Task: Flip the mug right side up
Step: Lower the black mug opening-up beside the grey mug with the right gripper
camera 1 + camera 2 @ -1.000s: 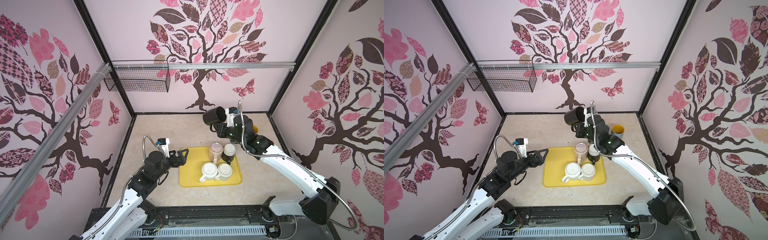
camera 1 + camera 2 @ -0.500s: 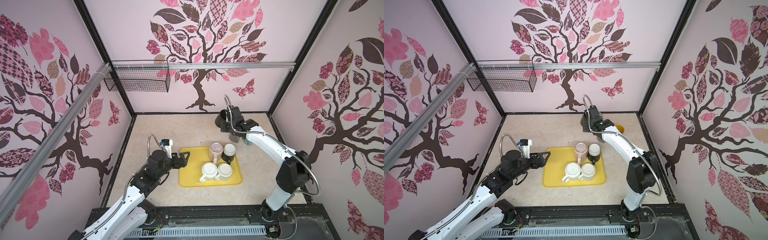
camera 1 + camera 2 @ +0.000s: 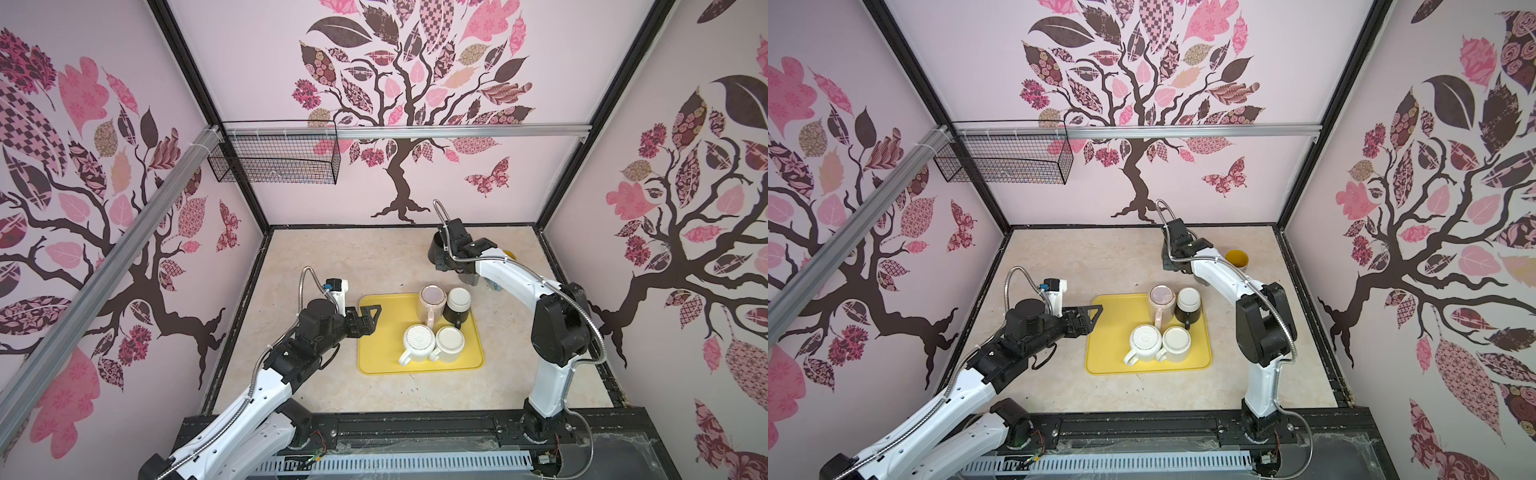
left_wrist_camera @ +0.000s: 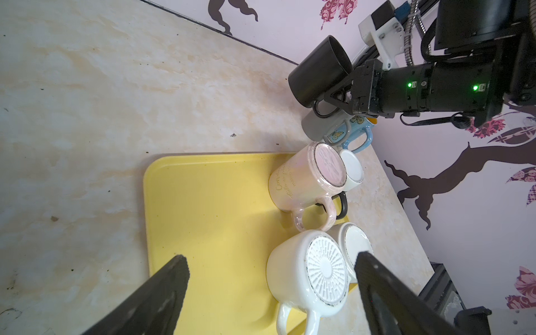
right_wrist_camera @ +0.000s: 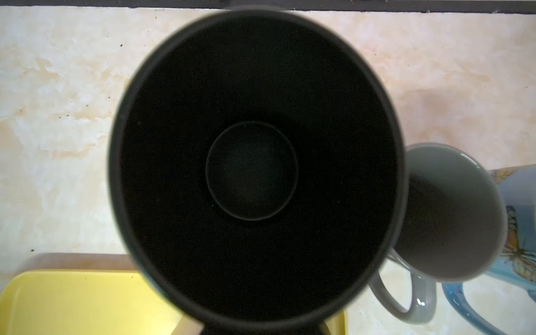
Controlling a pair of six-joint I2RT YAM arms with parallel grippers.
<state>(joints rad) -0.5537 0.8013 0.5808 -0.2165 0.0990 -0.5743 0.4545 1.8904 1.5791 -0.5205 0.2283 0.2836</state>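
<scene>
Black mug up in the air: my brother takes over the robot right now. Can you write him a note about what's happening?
Right gripper: jaws shut on the handle of the black mug, which is mouth-up but tilted and seemingly off the table, at the back.
Left gripper: jaws open, empty, at the left edge of the yellow tray.
Done: grey mug and blue butterfly mug stand upright beyond the tray.
Left: set the black mug down upright. Probably then flip the four upside-down on the tray: pink mug, dark mug, white mug, cream mug.
</scene>
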